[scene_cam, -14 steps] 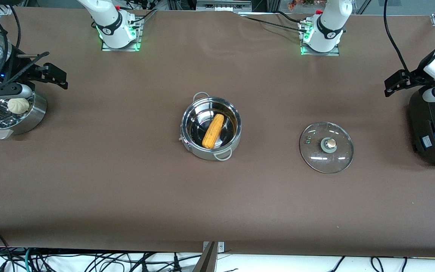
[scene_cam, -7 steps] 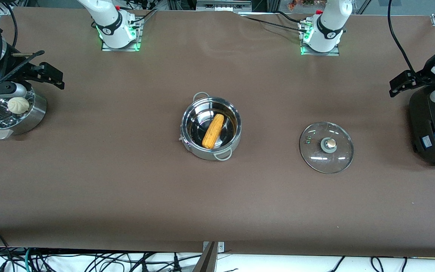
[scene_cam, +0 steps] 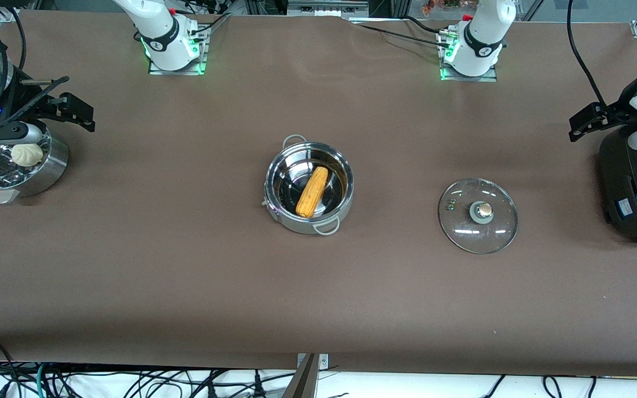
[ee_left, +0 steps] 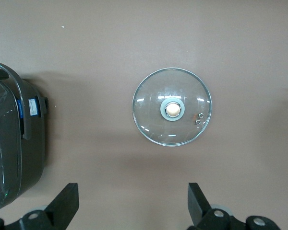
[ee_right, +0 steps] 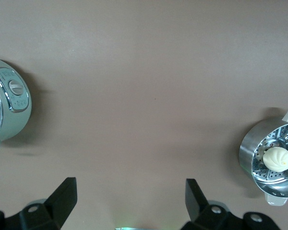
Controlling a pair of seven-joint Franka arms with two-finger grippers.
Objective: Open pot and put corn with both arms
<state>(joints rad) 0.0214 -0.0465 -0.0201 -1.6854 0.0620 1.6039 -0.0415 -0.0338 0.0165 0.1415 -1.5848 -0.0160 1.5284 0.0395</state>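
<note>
Two arms: you have both up and off to the ends of the table; neither holds anything.
Pot [scene_cam: 308,188]: middle of the front frame, uncovered, standing on the brown table [scene_cam: 186,265]; you can also see its edge [ee_right: 7,103] at the border of the right wrist frame.
Corn [scene_cam: 312,191]: lying inside the pot, slanted across its floor; nothing else in there with it.
Lid [scene_cam: 478,215]: flat on the table, knob up, well apart from the pot toward the left arm's end; it sits near the centre of the left wrist frame [ee_left: 172,113].
Left gripper [scene_cam: 592,120]: right edge of the front frame, above the black cooker [scene_cam: 636,188]; your left wrist frame shows its fingers [ee_left: 67,203] spread wide.
Right gripper [scene_cam: 31,119]: upper left of the front frame, over the steel bowl [scene_cam: 47,166] with the white bun [scene_cam: 26,154]; fingers [ee_right: 65,194] wide apart in your right wrist frame; the bowl [ee_right: 252,148] and bun [ee_right: 277,158] show there too.
</note>
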